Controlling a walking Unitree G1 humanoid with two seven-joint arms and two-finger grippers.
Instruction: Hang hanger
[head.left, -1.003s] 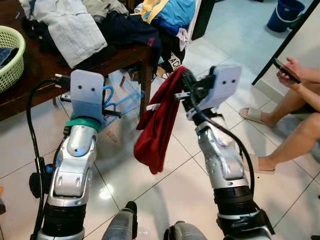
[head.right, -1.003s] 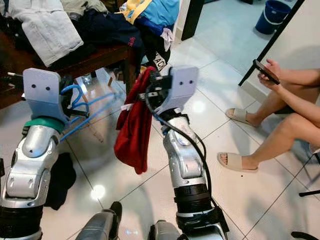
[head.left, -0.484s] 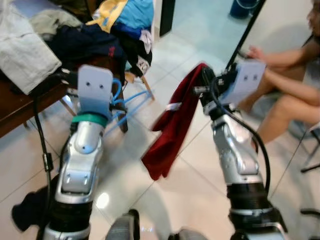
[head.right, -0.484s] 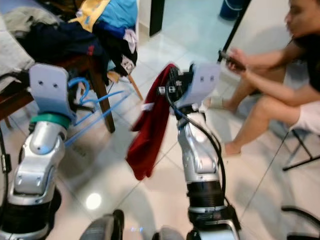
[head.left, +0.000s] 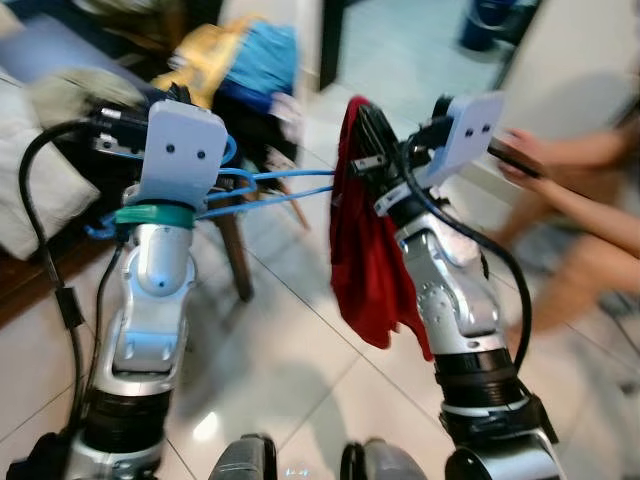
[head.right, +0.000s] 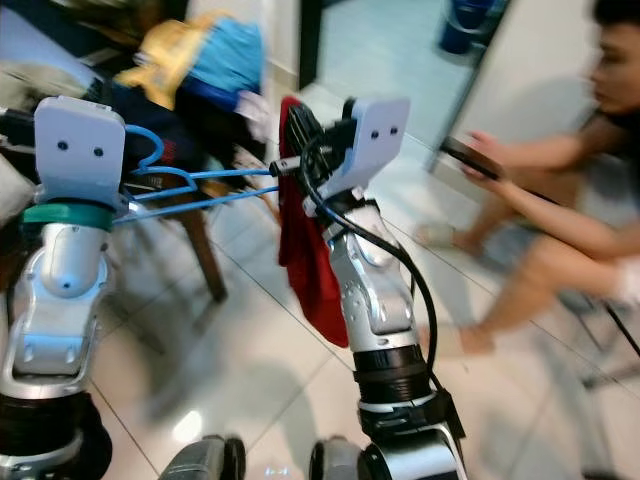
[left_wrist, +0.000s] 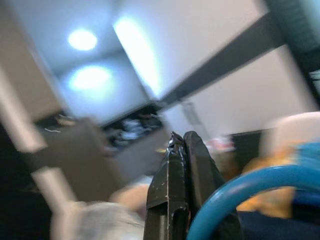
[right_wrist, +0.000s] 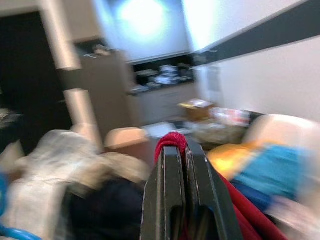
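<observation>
- The left gripper had its two black fingers pressed together, and the hook of the blue hanger curved just beside them; it seemed to clamp the hanger, though the exact grip was hidden.
- From this gripper, the thin blue bars of the hanger ran across toward the right arm, and their far end reached the red cloth.
- The right gripper was closed tightly on a fold of the red cloth, which bulged over the tips of its fingers.
- The cloth hung down freely from the right gripper, along the silver forearm, well above the tiled floor.
- Both arms were raised in front of the robot, the two grippers at nearly the same height.
- Behind the left arm stood a dark wooden table, with a heap of clothes on a white chair beyond it, yellow and blue on top.
- A person sat at the right, holding a phone in one hand.
- The pictures were blurred.
</observation>
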